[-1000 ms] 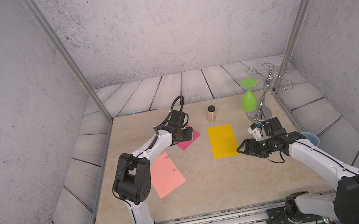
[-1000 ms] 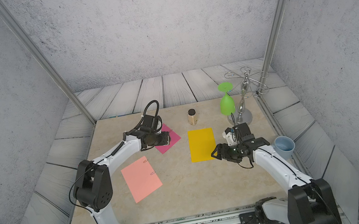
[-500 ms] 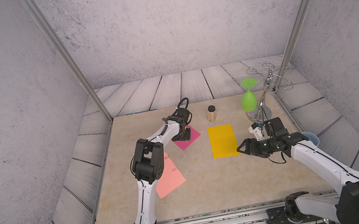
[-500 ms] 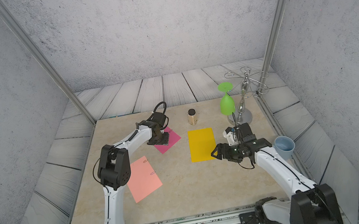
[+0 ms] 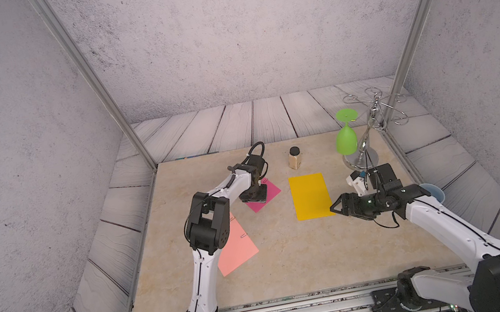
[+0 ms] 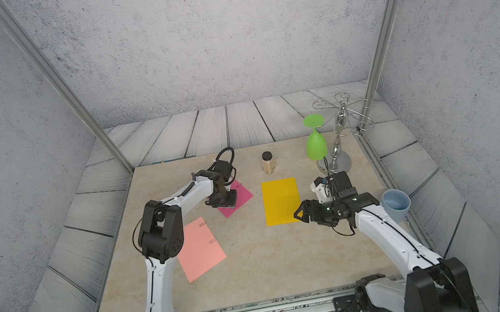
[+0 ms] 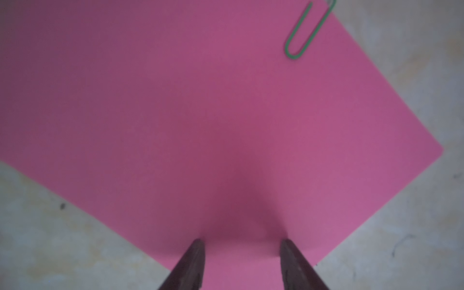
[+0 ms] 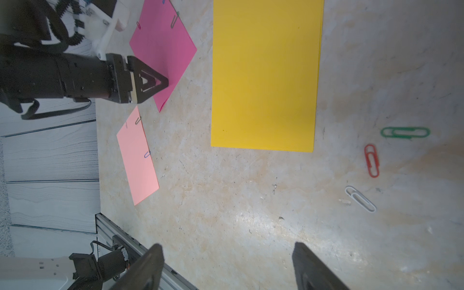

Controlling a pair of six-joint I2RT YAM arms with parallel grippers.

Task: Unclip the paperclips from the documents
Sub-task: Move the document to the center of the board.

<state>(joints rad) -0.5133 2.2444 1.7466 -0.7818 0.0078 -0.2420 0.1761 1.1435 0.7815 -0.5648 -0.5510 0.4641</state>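
Salmon sheet (image 6: 200, 249) is seen clipped. Left gripper (image 7: 241, 251), jaws apart, is set on magenta sheet (image 7: 200, 100); if closed here, paper may be crumpled, green clip (image 7: 308, 30) missed. Right gripper (image 8: 227, 247), parted, empty, is held near yellow sheet (image 8: 263, 75).

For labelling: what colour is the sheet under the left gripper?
Magenta; the sheet shows best in the left wrist view.
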